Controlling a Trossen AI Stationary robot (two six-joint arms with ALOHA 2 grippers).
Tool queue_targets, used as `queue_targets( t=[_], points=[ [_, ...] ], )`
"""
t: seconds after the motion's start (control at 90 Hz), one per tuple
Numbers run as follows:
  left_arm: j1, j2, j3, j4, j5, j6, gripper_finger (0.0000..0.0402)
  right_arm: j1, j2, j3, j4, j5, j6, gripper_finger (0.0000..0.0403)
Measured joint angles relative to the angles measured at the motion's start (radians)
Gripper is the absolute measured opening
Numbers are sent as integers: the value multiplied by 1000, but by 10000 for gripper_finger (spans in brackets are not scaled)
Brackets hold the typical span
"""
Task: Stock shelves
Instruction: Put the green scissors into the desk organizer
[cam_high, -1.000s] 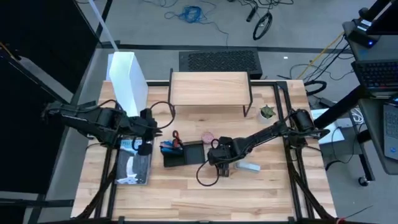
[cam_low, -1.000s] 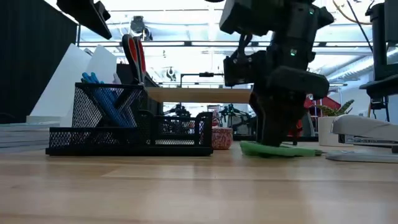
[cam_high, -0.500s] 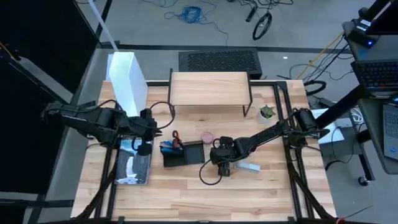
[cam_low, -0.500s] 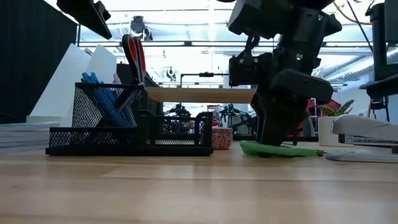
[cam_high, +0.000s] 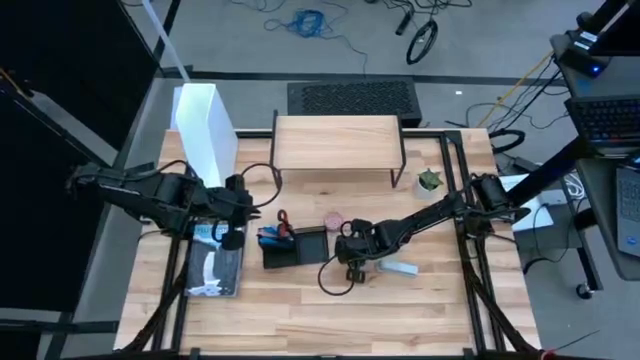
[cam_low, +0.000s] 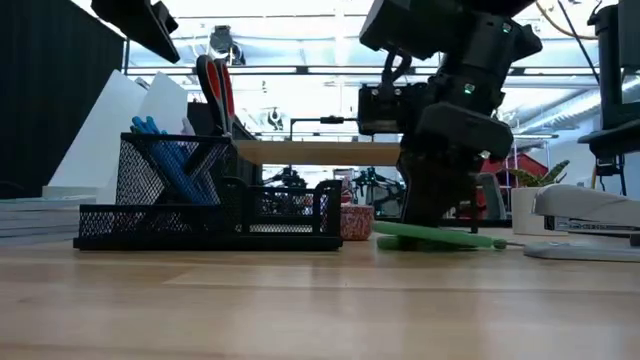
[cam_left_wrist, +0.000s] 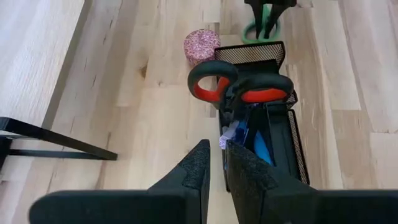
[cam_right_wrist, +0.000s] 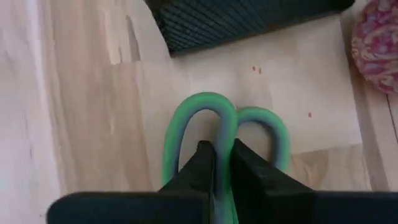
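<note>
Green-handled scissors (cam_right_wrist: 200, 111) lie on the table right of the black mesh organizer (cam_high: 296, 247), and my right gripper (cam_high: 354, 267) stands over them, shut on their handle end. The shelves (cam_high: 337, 143), a light-wood top on thin black legs, stand at the far middle of the table with nothing on top. My left gripper (cam_left_wrist: 216, 155) hovers left of the organizer, shut and holding nothing. Red-handled scissors (cam_left_wrist: 239, 87) and blue pens stand in the organizer. My right gripper pinches the green scissors between its two fingers where the two handle loops meet (cam_right_wrist: 226, 127). The fingers come from above, pointing down. In the low view the scissors (cam_low: 440, 239) lie flat and low on the table under the gripper.
A tall white file box (cam_high: 206, 128) stands at the far left, and a magazine (cam_high: 214, 262) lies near the left arm. A pink roll (cam_high: 333, 218) sits behind the organizer. A small potted plant (cam_high: 429, 181) and a stapler (cam_low: 590, 205) are on the right.
My right gripper has shifted a little toward the table's left, staying shut on the green scissors. They have slid the same way along the table.
</note>
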Motion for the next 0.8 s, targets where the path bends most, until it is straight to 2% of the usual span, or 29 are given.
queue_targets(
  t=[0.222,0.489,0.622,0.8],
  points=[
    [0,0,0,0,0,15,38,-1,-81,51,-24,16,-4,6],
    [0,0,0,1,0,15,38,-16,-196,90,34,104,-43,8],
    [0,0,0,4,0,15,38,-38,-217,90,199,124,-110,9],
    [0,0,0,11,0,16,38,-87,-193,91,544,125,-236,9]
  ],
)
